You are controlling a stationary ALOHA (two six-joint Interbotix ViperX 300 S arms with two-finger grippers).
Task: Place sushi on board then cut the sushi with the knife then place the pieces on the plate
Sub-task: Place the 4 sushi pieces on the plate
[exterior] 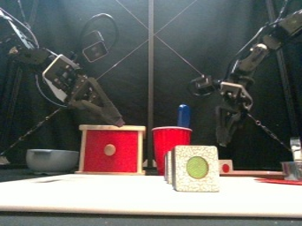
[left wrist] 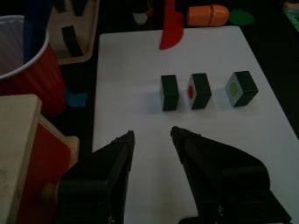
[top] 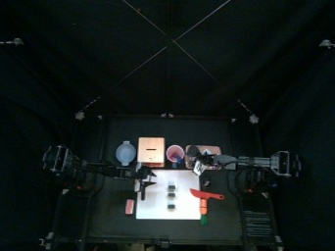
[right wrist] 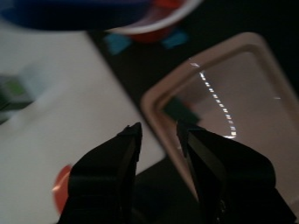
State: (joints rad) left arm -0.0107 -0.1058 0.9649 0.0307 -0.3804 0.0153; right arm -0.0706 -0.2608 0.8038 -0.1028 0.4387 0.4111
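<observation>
Three dark green sushi pieces [left wrist: 200, 90] stand apart in a row on the white board [left wrist: 140, 52]; in the front view they overlap [exterior: 195, 168]. A red knife [left wrist: 173, 26] lies on the board beyond them, also seen from above [top: 203, 197]. My left gripper [left wrist: 152, 140] hovers open over the board's left end, holding nothing. My right gripper [right wrist: 160, 140] hangs open above the edge of the pink tray [right wrist: 228, 96], where the tray meets the board. From the front, both grippers are raised: left [exterior: 112, 115], right [exterior: 224, 132].
A red cup [exterior: 172, 146] holding a blue knife [exterior: 183, 115] stands behind the board, between the wooden box with its red drawer [exterior: 112, 150] and the tray. A blue-grey bowl [exterior: 53, 159] sits far left. An orange toy [left wrist: 208, 13] lies past the board.
</observation>
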